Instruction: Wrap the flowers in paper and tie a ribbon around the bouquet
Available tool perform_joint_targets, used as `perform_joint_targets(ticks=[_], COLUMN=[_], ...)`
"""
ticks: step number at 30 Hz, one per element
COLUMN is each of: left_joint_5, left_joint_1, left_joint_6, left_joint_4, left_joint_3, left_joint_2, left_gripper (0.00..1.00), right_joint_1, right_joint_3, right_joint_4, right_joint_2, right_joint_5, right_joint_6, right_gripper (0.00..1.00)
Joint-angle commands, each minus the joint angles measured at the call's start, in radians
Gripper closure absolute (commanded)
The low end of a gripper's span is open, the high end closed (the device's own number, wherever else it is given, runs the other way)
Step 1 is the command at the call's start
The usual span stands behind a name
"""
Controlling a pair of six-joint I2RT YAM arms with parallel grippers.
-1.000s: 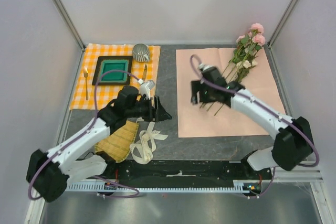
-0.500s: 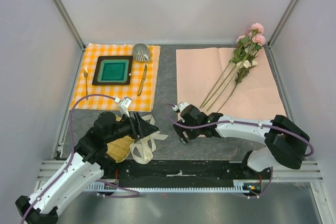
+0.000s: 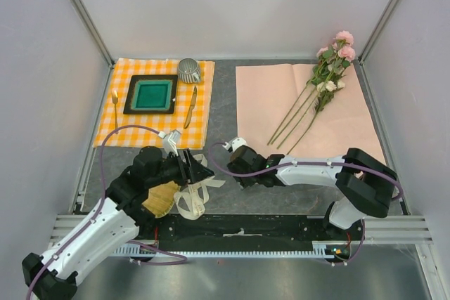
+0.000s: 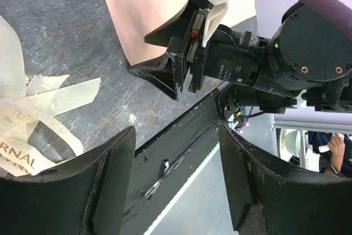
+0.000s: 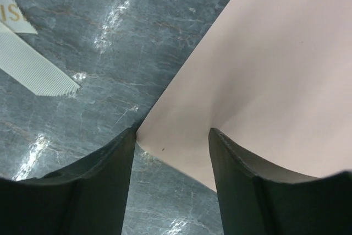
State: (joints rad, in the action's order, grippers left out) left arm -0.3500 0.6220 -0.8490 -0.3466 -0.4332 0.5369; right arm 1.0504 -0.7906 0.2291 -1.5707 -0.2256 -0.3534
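— What's on the left?
— The left claw point(image 4: 176, 152) is wide open and holds nothing. It is just beside the looped ribbon point(image 3: 195, 191), at 7 o'clock on the desk point(image 3: 225, 103).
— And on the right?
— The right claw point(image 5: 169, 136) is open too, straddling the near-left corner of the paper point(image 3: 281, 96). The flowers point(image 3: 327, 75) lie on the paper's far right, blooms toward 1 o'clock and stem ends toward 7.

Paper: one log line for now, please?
right pincer open, straddling paper corner | left pincer open beside ribbon | flowers on paper, unwrapped
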Motion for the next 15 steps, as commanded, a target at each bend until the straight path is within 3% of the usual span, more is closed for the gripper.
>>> perform_joint_targets(ticks=[1, 2, 8, 12, 15], left_joint_5=[-0.020, -0.026, -0.017, 0.032, 0.002], left_joint_1=[-0.002, -0.002, -0.002, -0.002, -0.002], left_joint_6=[-0.035, -0.042, -0.145, -0.269, -0.349], left_joint_4=[0.075, 0.092, 0.268, 0.343, 0.446], left_joint_3=[-0.006, -0.001, 0.039, 0.016, -0.019], left_joint_2=[0.049, 0.063, 0.214, 0.375, 0.555], left_gripper=[0.32, 0.32, 0.33, 0.26, 0.26], right_joint_1=[0.002, 0.000, 0.002, -0.006, -0.026], right_joint_3=[0.014, 0.013, 0.002, -0.009, -0.007], right_joint_4=[0.047, 0.049, 0.035, 0.055, 0.058], right_joint_2=[-0.017, 0.000, 0.031, 0.060, 0.084], right_joint_5=[-0.133, -0.136, -0.143, -0.143, -0.124], right_joint_6=[-0.055, -0.050, -0.006, -0.002, 0.005], right_gripper=[0.43, 0.50, 0.71, 0.79, 0.79])
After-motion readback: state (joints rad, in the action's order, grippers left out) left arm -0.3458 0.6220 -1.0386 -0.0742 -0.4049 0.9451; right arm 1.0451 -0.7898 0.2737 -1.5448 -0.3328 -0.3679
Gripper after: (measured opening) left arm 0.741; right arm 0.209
